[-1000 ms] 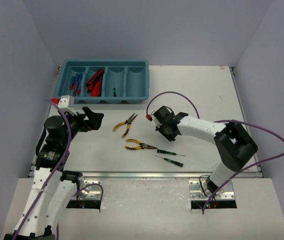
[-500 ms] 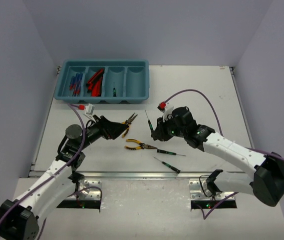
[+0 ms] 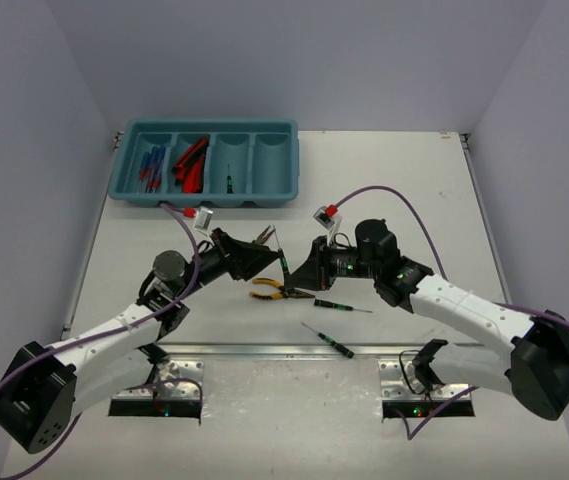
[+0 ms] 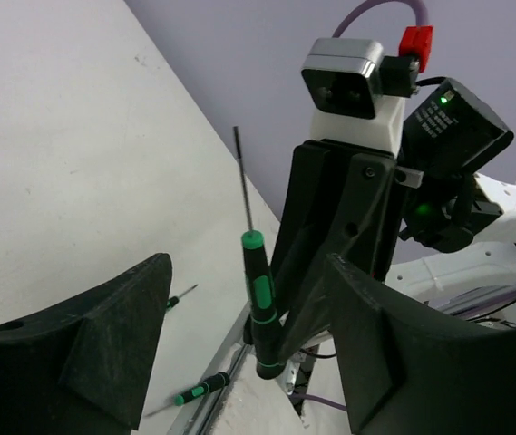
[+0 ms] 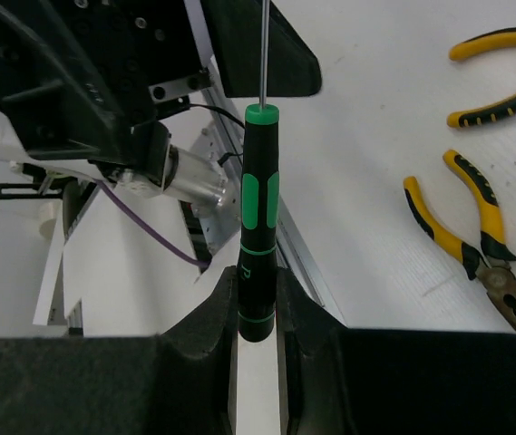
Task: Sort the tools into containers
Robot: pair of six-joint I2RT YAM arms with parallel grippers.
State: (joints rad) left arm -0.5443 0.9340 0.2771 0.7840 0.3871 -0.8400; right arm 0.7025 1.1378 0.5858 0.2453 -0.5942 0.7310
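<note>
Both arms stretch high over mid-tabletop (image 3: 414,180). The right tool (image 5: 258,294) is clamped on an upright precision screwdriver (image 5: 259,204), and the left tool (image 4: 250,272) has its jaws apart, flanking it.

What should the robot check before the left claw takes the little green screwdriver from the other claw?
1. Right claw pinches the screwdriver by its handle end: ok.
2. Left claw has a finger on each side of it: ok.
3. Left claw touches the handle: not ok, gaps show.
4. Tray slot with the matching screwdriver has room: ok.
5. Right claw's grip is tight enough: cannot tell.
</note>
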